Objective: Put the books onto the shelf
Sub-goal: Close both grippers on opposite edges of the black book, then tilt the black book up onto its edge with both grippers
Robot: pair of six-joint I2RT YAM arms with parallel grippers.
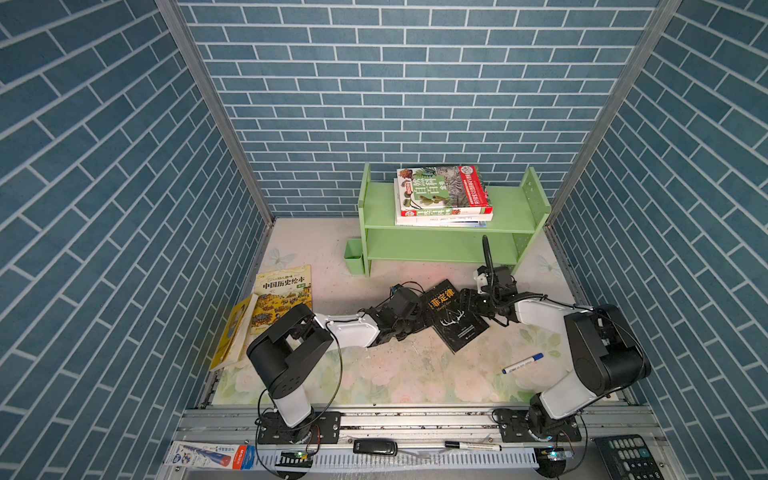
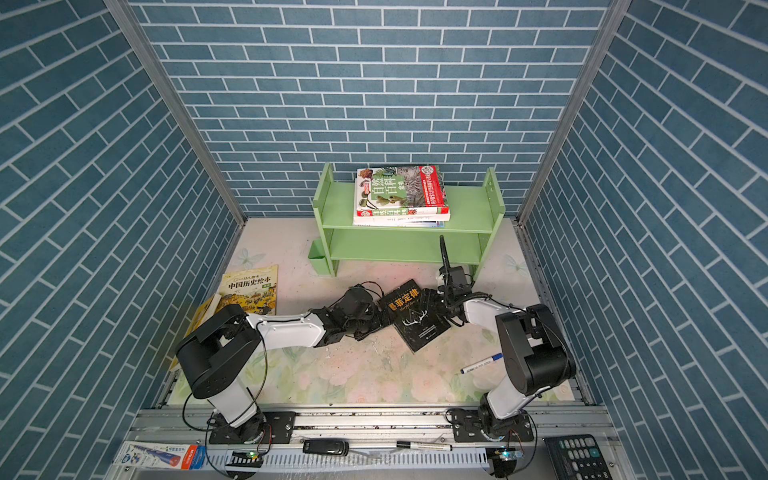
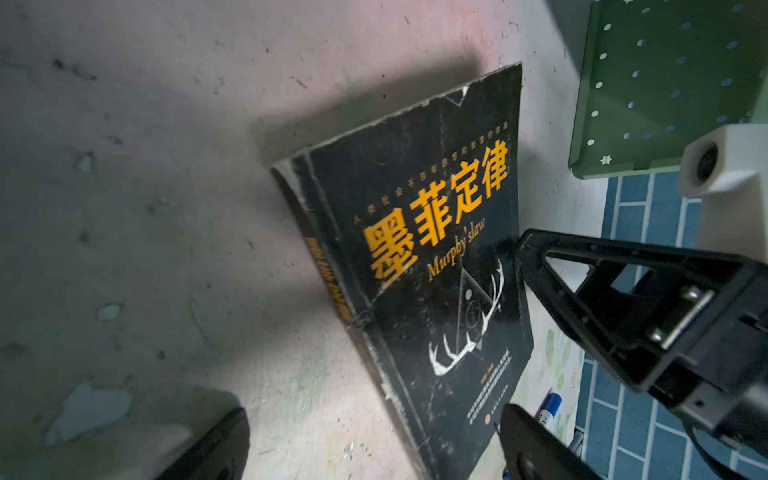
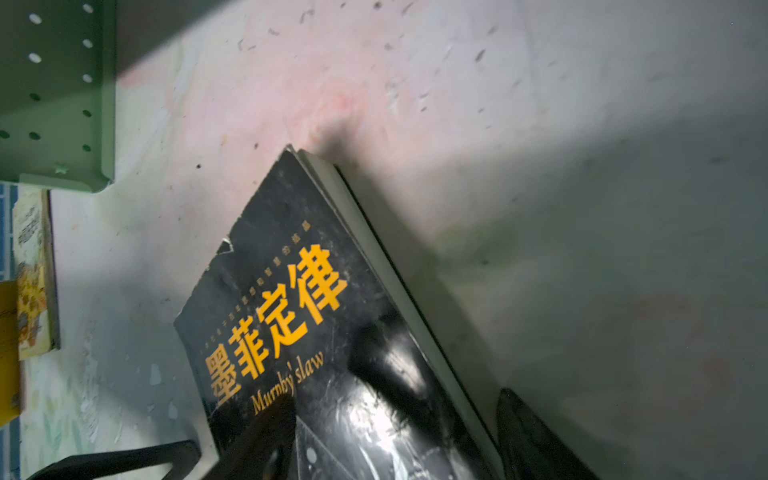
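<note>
The black book (image 1: 453, 320) (image 2: 415, 318) with orange characters lies skewed on the table in front of the shelf (image 1: 378, 208) (image 2: 336, 208). My left gripper (image 1: 419, 323) (image 3: 374, 415) is open at its spine side, with the book's near corner clear of the fingers. My right gripper (image 1: 470, 306) (image 4: 395, 397) is open at the page edge: one finger (image 4: 266, 436) over the cover, the other beside the pages. A green botanical book (image 1: 442, 191) tops a stack on the shelf's upper tier. A yellow illustrated book (image 1: 282, 299) lies at the left. Another yellow book (image 1: 232, 332) leans on the wall.
A blue-capped marker (image 1: 522, 363) lies near the right arm's base. A small green cup-box (image 1: 354, 255) hangs on the shelf's left side. The shelf's lower tier (image 1: 440, 245) holds nothing. A remote, a pen and a calculator (image 1: 627, 457) sit on the front rail.
</note>
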